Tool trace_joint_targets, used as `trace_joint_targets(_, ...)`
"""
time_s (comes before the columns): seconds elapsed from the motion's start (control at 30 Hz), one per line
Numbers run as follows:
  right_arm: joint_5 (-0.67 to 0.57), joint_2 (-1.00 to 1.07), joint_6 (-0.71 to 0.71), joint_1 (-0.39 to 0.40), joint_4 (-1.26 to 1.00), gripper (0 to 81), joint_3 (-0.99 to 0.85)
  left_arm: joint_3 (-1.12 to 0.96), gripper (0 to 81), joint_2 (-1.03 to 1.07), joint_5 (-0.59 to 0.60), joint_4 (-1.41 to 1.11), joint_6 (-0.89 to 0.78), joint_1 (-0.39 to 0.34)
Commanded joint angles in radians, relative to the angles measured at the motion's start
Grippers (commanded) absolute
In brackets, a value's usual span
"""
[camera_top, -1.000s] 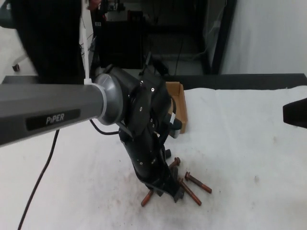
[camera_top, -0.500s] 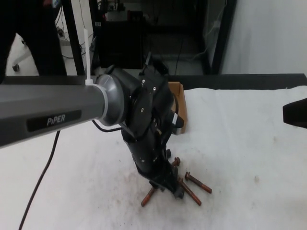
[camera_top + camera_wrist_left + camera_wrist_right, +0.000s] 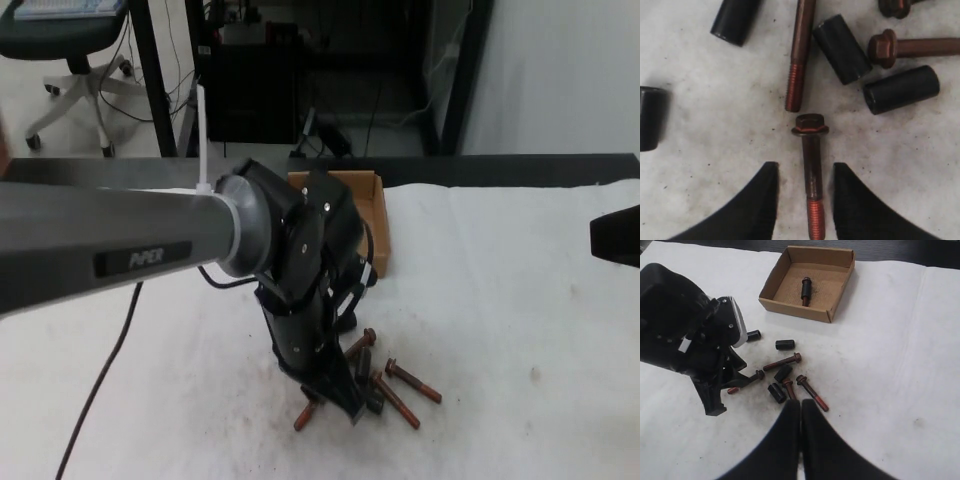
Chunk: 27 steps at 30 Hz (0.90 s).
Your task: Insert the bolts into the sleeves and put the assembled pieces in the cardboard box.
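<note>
My left gripper (image 3: pixel 805 167) is open low over the white cloth, one finger on each side of a rusty bolt (image 3: pixel 810 150) that lies flat, neither touching it. Other bolts (image 3: pixel 800 55) and black sleeves (image 3: pixel 842 47) lie just beyond. In the high view the left gripper (image 3: pixel 338 398) stands over the bolt pile (image 3: pixel 405 385). In the right wrist view the left gripper (image 3: pixel 722 390) is beside scattered bolts (image 3: pixel 782 361) and sleeves (image 3: pixel 785 344). The cardboard box (image 3: pixel 795 310) holds one assembled piece (image 3: pixel 805 288). My right gripper (image 3: pixel 800 415) is shut and empty, short of the pile.
The cardboard box (image 3: pixel 378 205) sits behind the left arm at the bench's far side. The right arm's dark end (image 3: pixel 615 235) shows at the right edge. Bare white cloth (image 3: pixel 900 365) spreads to the right of the parts. A black cable (image 3: pixel 100 370) runs down the left.
The left forearm has moved right and toward the front and its gripper has shifted slightly left over the bolts, uncovering more of the box. The right arm has stayed put.
</note>
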Motion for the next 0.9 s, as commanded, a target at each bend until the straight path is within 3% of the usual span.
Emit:
trace_joint_targets(0.0, 0.002, -0.009, -0.005, 0.002, 0.003, 0.8, -0.003, -0.006, 34.0, 0.007, -0.013, 0.006, -0.003, -0.004)
trace_joint_targets(0.87, 0.002, -0.009, -0.008, 0.002, 0.003, 0.8, -0.003, -0.006, 34.0, 0.067, -0.001, -0.043, -0.009, -0.004)
